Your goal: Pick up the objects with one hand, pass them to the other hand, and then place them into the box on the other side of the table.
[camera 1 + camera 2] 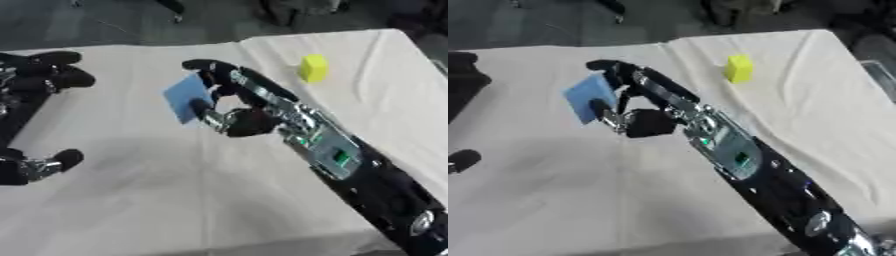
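Blue cube is held up off the table by the right hand (234,107), pinched between the thumb below and the curled fingers above, roughly over the middle of the table. It's tilted, one face turned toward the robot's left side.

A corner of what might be a clear-walled container (879,72) is seen at the right edge in the right eye view only; whether anything is inside can't be told.

A small yellow block (313,68), blocky and matte, is seen standing on the far right part of the table, well apart from the blue piece.

The right arm is black with silver joints and a green patch on the forearm, stretched in from the lower right corner. The left hand (48,75) is seen at the left edge, black fingers spread and relaxed, nothing held in it.

The table is covered by a cream cloth (175,200) with soft creases. Dark floor is seen beyond the far edge.
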`<state>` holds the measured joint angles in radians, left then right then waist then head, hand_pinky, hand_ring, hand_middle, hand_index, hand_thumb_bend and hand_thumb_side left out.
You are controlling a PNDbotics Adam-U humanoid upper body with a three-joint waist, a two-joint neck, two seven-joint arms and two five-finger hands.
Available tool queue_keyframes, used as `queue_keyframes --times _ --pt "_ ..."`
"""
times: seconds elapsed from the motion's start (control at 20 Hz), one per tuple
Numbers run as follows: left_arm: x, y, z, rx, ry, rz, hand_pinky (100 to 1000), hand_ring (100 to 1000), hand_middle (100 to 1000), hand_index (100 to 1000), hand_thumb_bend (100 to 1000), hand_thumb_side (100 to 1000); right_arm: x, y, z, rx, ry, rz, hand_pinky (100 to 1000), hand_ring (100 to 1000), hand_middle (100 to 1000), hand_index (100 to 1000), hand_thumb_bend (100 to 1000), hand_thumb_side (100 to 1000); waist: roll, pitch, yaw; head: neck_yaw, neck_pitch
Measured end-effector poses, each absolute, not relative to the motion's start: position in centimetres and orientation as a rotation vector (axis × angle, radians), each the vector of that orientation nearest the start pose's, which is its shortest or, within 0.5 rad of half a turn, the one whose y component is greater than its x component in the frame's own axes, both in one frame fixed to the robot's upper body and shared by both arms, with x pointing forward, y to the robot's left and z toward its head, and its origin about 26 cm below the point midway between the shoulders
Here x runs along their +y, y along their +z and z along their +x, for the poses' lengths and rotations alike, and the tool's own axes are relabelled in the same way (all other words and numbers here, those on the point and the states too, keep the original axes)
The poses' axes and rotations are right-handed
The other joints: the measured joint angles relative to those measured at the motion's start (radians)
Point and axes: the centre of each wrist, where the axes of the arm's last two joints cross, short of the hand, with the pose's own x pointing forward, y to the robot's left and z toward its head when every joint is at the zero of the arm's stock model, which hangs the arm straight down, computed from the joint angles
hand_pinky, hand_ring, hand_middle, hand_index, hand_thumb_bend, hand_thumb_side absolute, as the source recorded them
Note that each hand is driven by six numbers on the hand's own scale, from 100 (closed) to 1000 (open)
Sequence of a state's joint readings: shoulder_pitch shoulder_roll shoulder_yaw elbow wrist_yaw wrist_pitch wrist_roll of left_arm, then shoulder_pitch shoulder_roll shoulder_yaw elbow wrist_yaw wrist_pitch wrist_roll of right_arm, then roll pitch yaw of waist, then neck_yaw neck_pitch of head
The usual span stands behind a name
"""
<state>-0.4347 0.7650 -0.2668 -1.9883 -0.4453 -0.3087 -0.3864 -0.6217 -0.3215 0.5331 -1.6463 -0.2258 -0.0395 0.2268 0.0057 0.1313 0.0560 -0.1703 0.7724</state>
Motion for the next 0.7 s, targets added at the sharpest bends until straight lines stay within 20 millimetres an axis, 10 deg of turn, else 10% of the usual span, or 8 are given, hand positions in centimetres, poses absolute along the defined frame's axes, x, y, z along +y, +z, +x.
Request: queue_keyframes --times 0.7 --pt "22.4 23.5 30.1 2.424 2.248 -0.557 708 1000 806 983 529 152 -8.9 14.5 34.9 -1.579 1.096 0.98 517 726 406 927 100 487 0.005 0.002 0.018 -0.048 0.0"
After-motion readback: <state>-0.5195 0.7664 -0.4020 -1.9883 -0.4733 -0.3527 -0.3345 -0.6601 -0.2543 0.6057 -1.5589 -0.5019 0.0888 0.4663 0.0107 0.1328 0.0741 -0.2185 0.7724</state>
